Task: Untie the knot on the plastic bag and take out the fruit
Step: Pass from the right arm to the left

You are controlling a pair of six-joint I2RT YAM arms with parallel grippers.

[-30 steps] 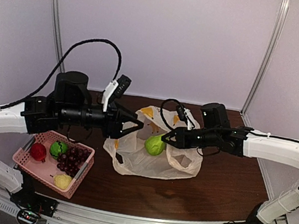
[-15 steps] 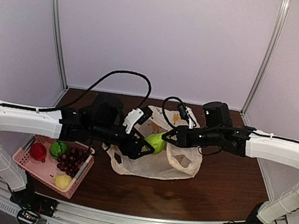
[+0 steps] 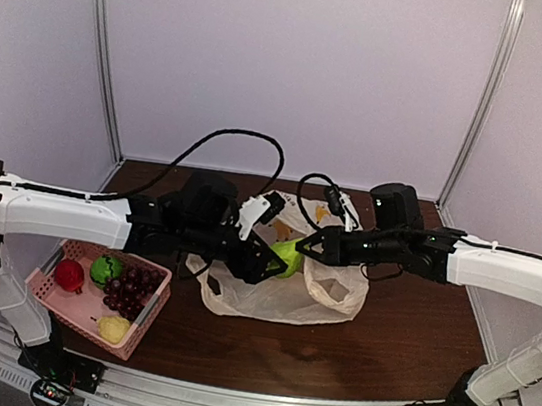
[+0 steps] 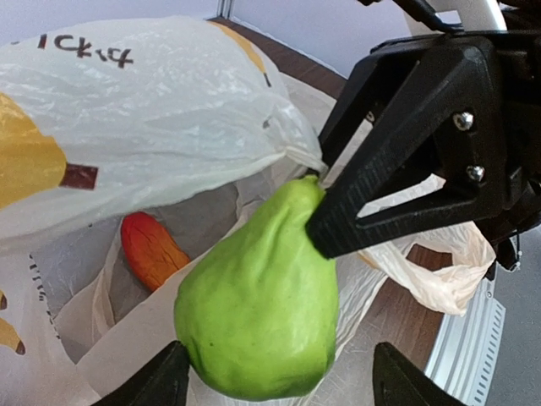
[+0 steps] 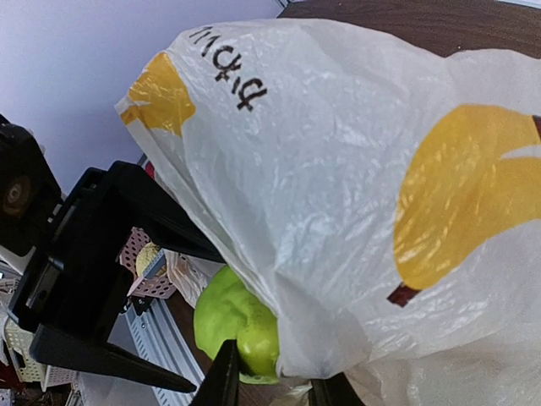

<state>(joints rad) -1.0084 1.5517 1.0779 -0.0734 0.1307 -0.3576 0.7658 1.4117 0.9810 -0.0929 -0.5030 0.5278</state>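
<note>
1. Straddles the green pear (image 4: 258,313) with the left fingers (image 4: 161,385) spread wide, nothing gripped yet.
2. Pinches the rim of the plastic bag (image 4: 152,135) in the closed right fingers (image 4: 389,203), just beside the pear's tip, holding the mouth up; shows no knot.
3. Reads as the take-out step: calls next for closing on the pear's belly and drawing it clear of the film.
4. Leaves a red piece (image 4: 150,249) deeper inside, the pink basket (image 3: 73,318) off left on the surface (image 3: 403,343).

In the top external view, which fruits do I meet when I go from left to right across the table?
red apple → green ball → yellow pear → grape bunch → green pear
</note>
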